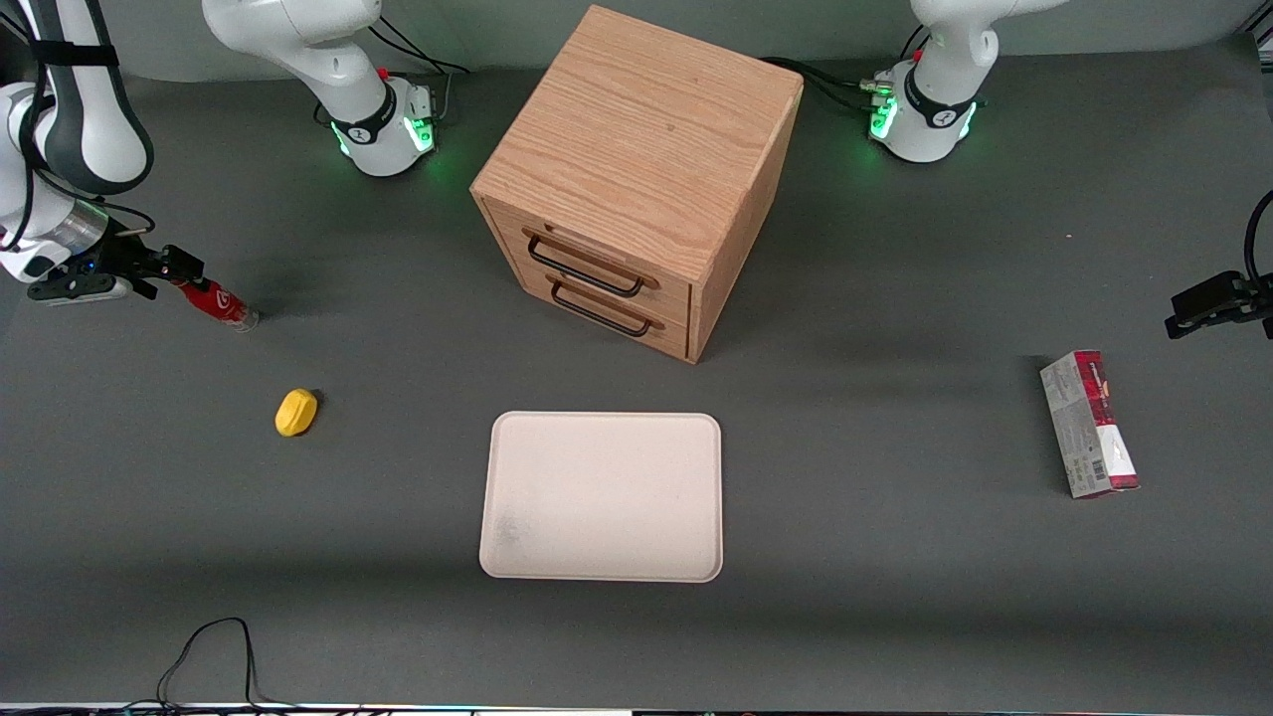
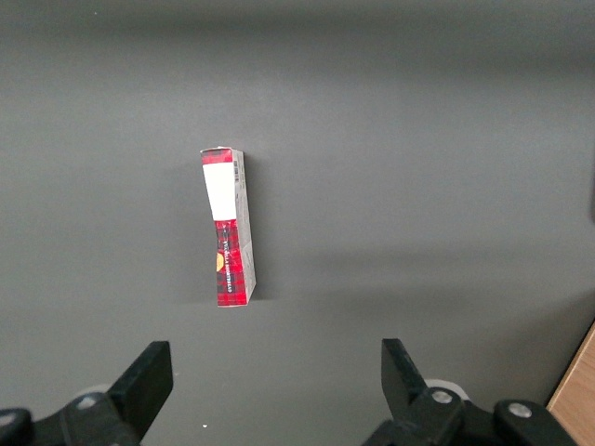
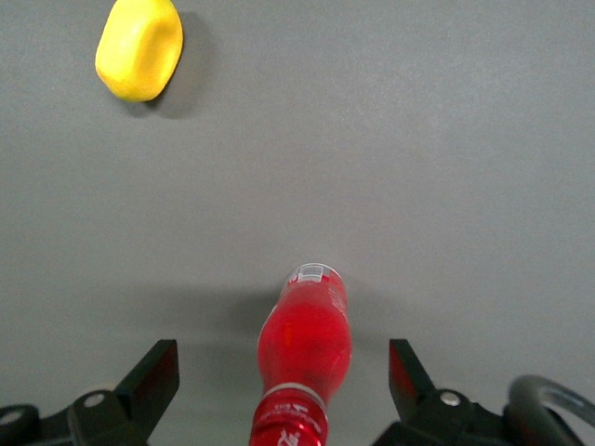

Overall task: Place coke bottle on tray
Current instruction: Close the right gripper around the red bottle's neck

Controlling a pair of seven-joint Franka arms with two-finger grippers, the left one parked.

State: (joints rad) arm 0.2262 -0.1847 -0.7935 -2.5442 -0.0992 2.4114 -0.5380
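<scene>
Right wrist view: gripper point(image 3: 283, 390) spread wide, straddling the coke bottle point(image 3: 305, 358), gripping nothing. Centre, then close before carrying to tray point(image 1: 603, 495).

Looking like a robotics lab: arm bases point(image 1: 383, 124) glowing green, bolted to a grey table point(image 1: 895, 557), cables point(image 1: 204, 651) trailing beside a test tray point(image 1: 602, 497) and drawers point(image 1: 636, 184).

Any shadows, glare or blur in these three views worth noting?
Front view: green base lights glow; soft shadow beside the drawer cabinet. Right wrist view: the open gripper straddles the coke bottle, sharp; the yellow object casts a soft shadow. Left wrist view: evenly lit carton.
</scene>
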